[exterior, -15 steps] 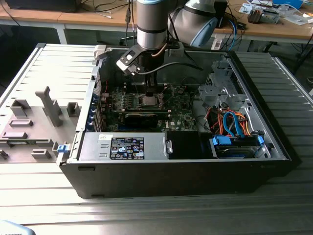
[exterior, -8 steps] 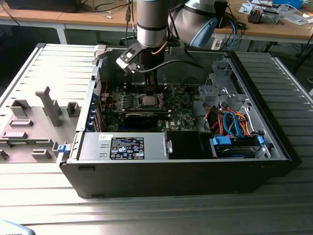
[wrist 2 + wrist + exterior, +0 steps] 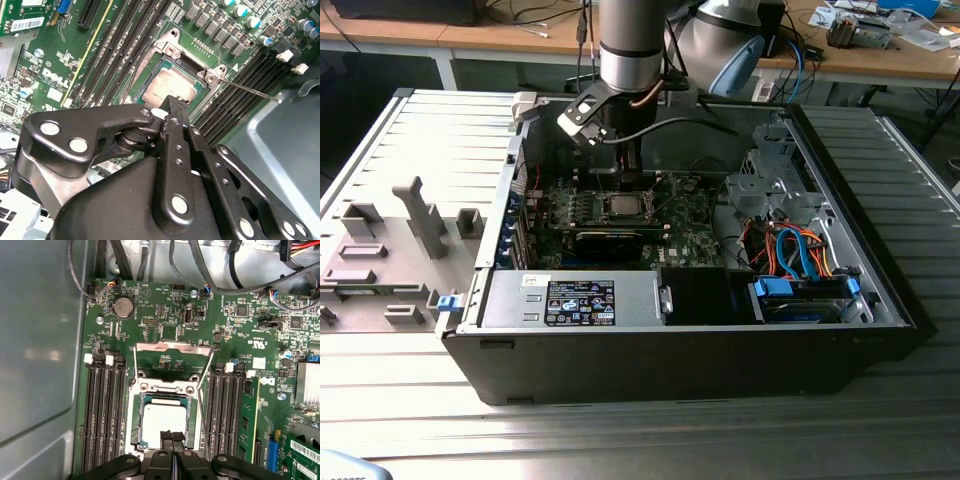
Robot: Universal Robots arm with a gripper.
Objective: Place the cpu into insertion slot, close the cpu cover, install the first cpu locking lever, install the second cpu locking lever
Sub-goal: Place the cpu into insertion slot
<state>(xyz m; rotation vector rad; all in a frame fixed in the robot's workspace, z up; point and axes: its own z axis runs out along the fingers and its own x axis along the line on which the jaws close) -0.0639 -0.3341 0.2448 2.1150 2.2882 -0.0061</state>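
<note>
Silver cpu (image 3: 162, 421) lies in insertion slot (image 3: 165, 398).

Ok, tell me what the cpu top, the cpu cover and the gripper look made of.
The cpu: dull silver-grey metal lid, by its matte sheen. The cpu cover: thin bright sheet metal, probably steel, glinting. The gripper: black-coated metal or hard plastic links, with shiny rivets.

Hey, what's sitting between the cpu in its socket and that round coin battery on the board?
In the first wrist view, the cpu cover, standing open, lies between the cpu and the coin battery.
</note>
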